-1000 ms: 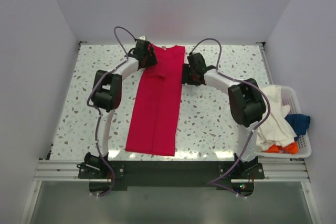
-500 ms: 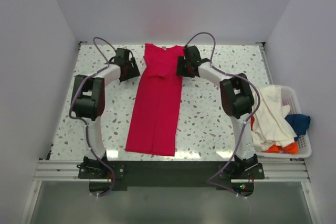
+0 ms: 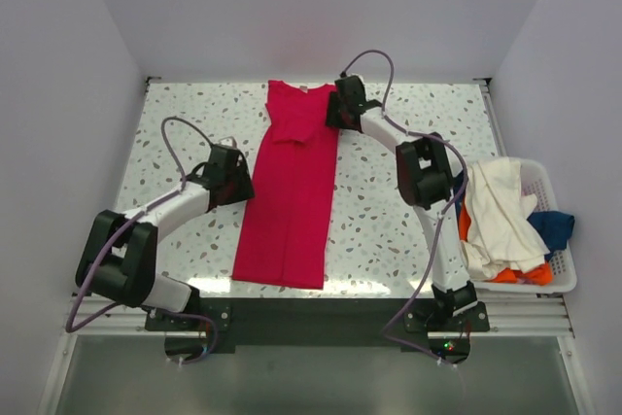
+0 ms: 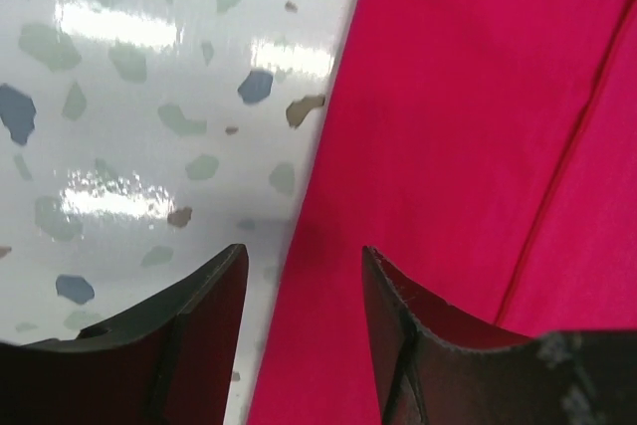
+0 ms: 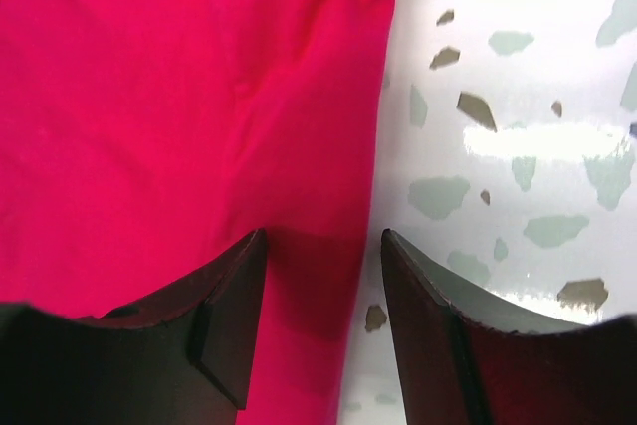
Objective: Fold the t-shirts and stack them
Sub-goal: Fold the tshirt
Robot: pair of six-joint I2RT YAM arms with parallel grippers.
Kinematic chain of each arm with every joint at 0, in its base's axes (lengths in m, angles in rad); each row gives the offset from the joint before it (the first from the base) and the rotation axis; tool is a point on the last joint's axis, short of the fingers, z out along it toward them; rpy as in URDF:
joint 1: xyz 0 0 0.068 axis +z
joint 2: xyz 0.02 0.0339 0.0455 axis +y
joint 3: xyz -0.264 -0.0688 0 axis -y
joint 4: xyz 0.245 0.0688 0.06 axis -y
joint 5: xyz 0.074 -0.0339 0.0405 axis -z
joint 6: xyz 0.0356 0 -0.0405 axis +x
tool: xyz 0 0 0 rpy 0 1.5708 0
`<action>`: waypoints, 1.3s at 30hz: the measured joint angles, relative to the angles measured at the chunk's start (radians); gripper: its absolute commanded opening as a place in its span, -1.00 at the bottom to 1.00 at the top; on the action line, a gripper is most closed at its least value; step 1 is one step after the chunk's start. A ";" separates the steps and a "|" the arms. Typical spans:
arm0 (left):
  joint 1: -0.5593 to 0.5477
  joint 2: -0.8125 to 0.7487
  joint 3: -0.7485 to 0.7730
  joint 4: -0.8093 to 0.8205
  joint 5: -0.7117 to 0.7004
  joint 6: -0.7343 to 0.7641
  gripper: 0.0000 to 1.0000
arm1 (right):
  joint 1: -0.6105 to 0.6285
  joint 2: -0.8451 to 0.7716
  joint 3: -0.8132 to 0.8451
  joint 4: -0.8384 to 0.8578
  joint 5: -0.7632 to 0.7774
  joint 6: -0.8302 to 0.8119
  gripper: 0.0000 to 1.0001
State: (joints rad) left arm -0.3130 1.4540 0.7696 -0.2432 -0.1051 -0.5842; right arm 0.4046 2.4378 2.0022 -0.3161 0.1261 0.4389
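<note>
A crimson-red t-shirt [image 3: 293, 182] lies flat on the speckled table, folded into a long narrow strip running from the far edge toward the arms' bases. My left gripper [image 3: 238, 185] stands open over the strip's left edge about halfway down; in the left wrist view that gripper [image 4: 304, 251] straddles the edge of the red cloth [image 4: 468, 126]. My right gripper [image 3: 333, 109] is open at the strip's upper right edge; in the right wrist view it [image 5: 323, 236] straddles the red hem [image 5: 199, 97]. More t-shirts, cream-white [image 3: 501, 206], dark blue [image 3: 554, 227] and orange [image 3: 520, 275], are piled in the basket.
A white slatted basket [image 3: 559, 274] sits off the table's right side, next to the right arm. The table [image 3: 418, 230] is walled on the left, back and right. A metal rail [image 3: 311, 316] runs along the near edge.
The left arm swung back from the shirt's top left down to its left edge at mid-length. The right gripper shifted up along the right edge toward the collar. The shirt lies unchanged.
</note>
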 measured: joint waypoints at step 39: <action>-0.253 -0.168 -0.137 -0.122 -0.047 -0.157 -0.13 | -0.066 0.208 0.345 -0.059 -0.077 -0.109 -0.11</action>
State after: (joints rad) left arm -0.5655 1.2858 0.6331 -0.3653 -0.1516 -0.7410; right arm 0.3389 2.6461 2.3474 -0.3752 0.0494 0.3294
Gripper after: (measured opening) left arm 0.469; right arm 0.465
